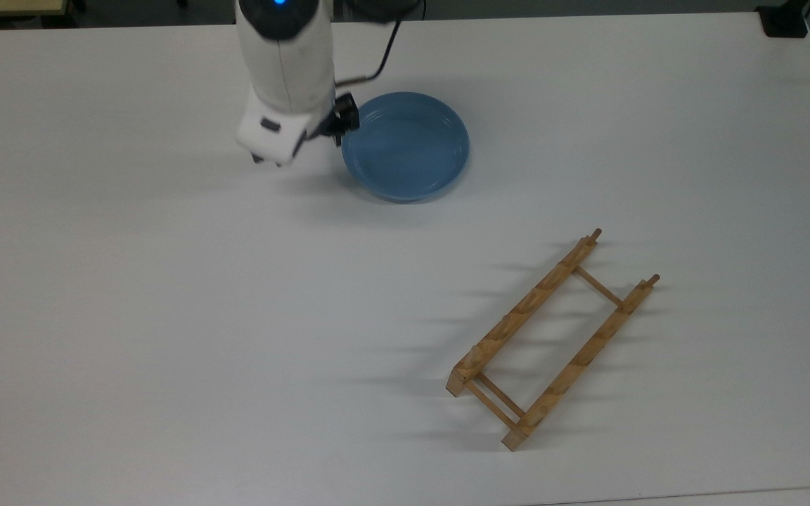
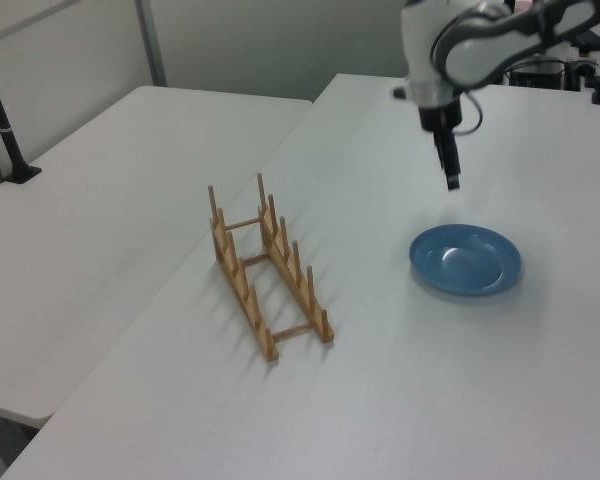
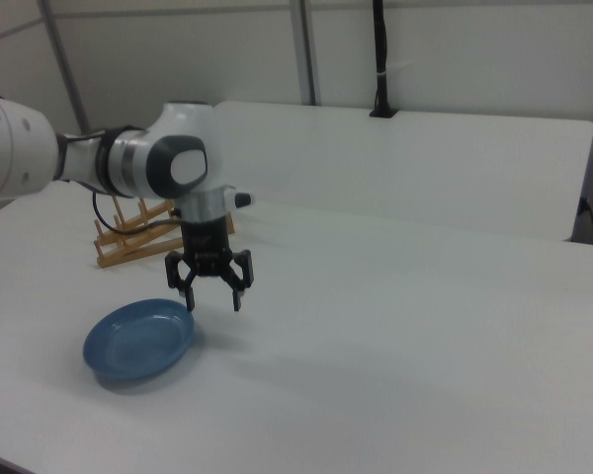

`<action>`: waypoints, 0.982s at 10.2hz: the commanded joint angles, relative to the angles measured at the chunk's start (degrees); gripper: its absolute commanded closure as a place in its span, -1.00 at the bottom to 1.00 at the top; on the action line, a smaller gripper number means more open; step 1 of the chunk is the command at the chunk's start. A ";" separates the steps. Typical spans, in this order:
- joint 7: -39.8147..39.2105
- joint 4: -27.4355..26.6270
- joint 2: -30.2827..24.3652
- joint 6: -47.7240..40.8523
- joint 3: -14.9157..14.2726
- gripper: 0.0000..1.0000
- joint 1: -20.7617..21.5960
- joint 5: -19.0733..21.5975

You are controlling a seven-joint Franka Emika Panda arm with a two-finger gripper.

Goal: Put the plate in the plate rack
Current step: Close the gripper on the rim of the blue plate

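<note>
**Arm over table near plate, fingers spread, nothing held**

Top view: we see the plate [image 1: 406,146] flat on the white table [image 1: 166,316], upper centre. The arm's white wrist section [image 1: 284,77] hangs over the table just beside the plate's rim on the top view's left; a dark part of the tool pokes out at that rim. Can't tell finger state from here. The plate rack [image 1: 553,342] sits well apart from the plate, toward the top view's lower right, lying diagonal, rails parallel, cross dowels between. No plate in it.

Left view: we note the gripper [image 2: 450,178] pointing down, above the table and a bit beyond the plate [image 2: 466,259], not touching it. Seen edge-on, so the gap btwn fingers isn't readable here. Rack [image 2: 266,267] stands w/ pegs upright, on the left view's left of the plate, well apart.

Right view: we get the clearest look at the gripper [image 3: 212,295]. Fingers wide apart, tips down, empty, hovering just past the plate's [image 3: 138,340] rim on the right view's right. Plate flat on table. Rack [image 3: 138,235] partly hidden behind the arm, farther back. A second white table [image 3: 405,158] stands behind.
</note>
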 commanded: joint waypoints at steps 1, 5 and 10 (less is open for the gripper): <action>-0.90 -2.38 2.66 1.59 0.39 -0.52 2.53 -3.27; -0.46 -3.71 3.37 1.42 1.71 0.02 2.72 -3.64; 0.86 -3.62 4.33 1.42 2.41 0.47 2.72 -3.73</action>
